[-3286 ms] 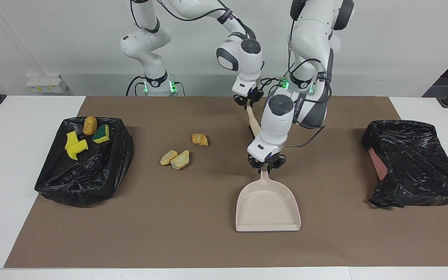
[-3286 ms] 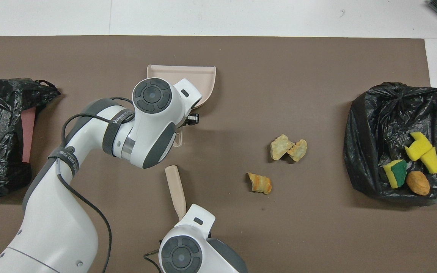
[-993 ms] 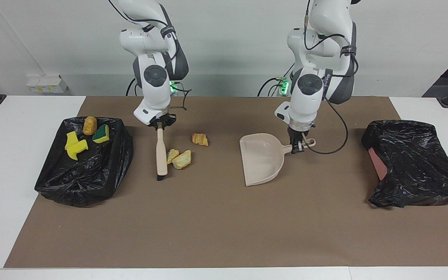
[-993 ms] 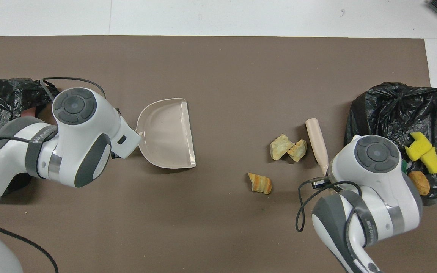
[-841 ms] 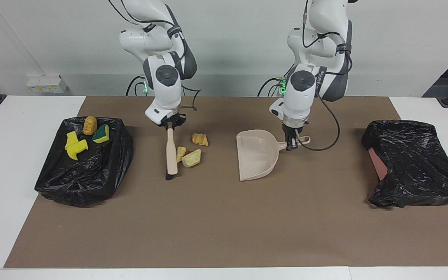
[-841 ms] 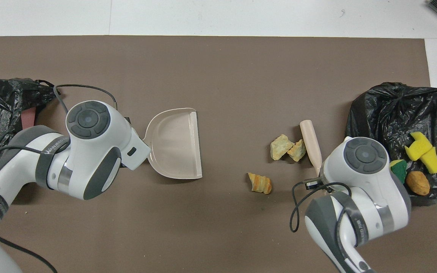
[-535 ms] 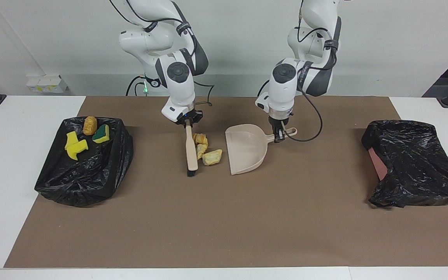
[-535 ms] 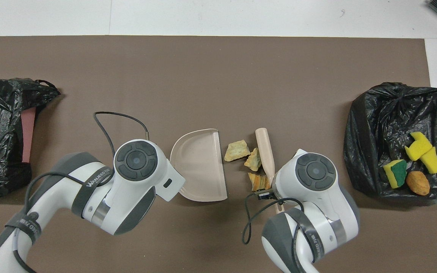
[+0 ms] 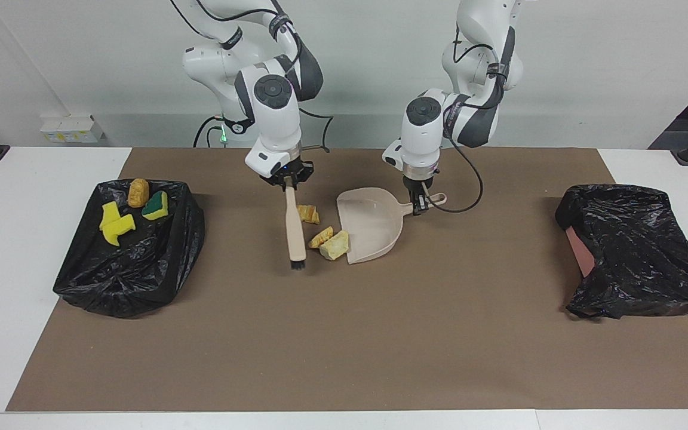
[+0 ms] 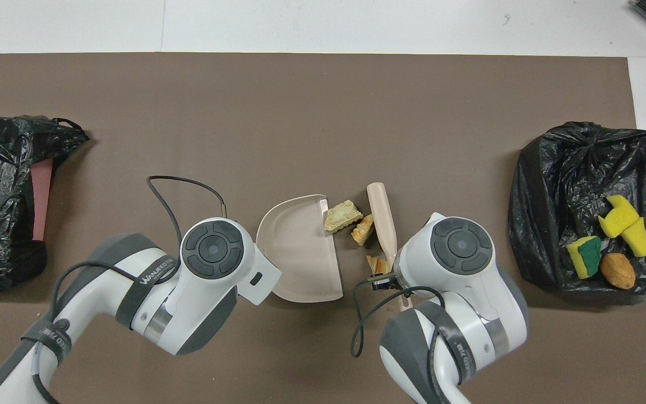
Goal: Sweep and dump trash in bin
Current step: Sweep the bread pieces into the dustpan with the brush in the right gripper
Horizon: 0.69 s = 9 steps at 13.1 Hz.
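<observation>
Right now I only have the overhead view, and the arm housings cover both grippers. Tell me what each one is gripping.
Observer: The right gripper is shut on the top of the brush, whose bristles are down on the mat.
Operator: Now the left one.
Observer: The left gripper is shut on the handle of the dustpan.
Operator: Report the piece half hidden under the right wrist.
Observer: That bread lump lies whole on the mat beside the brush, short of the dustpan.
</observation>
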### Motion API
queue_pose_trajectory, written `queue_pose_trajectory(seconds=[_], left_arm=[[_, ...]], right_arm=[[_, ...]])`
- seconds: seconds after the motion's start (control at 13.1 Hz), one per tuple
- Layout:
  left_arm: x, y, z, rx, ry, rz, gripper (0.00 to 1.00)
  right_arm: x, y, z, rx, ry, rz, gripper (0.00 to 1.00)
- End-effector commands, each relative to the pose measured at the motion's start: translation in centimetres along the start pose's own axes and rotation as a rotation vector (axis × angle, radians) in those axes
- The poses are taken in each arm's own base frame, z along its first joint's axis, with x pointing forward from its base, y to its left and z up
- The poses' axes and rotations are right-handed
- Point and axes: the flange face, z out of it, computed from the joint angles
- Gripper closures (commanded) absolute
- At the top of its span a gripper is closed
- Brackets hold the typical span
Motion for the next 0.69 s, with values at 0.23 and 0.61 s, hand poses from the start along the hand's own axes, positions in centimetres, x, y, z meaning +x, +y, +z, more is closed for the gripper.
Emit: queue_pose_trajectory(seconds=[0.23, 0.61], left_arm=[[0.2, 1.4, -0.2, 0.02, -0.002, 0.028, 1.0], [0.8, 2.2, -0.3, 0.009, -0.016, 0.054, 1.0]], right_arm=[[-2.3, 1.1, 6.5, -0.113, -0.051, -0.043, 1.0], [-1.8, -6.5, 7.9, 0.082, -0.049, -0.153, 1.0]])
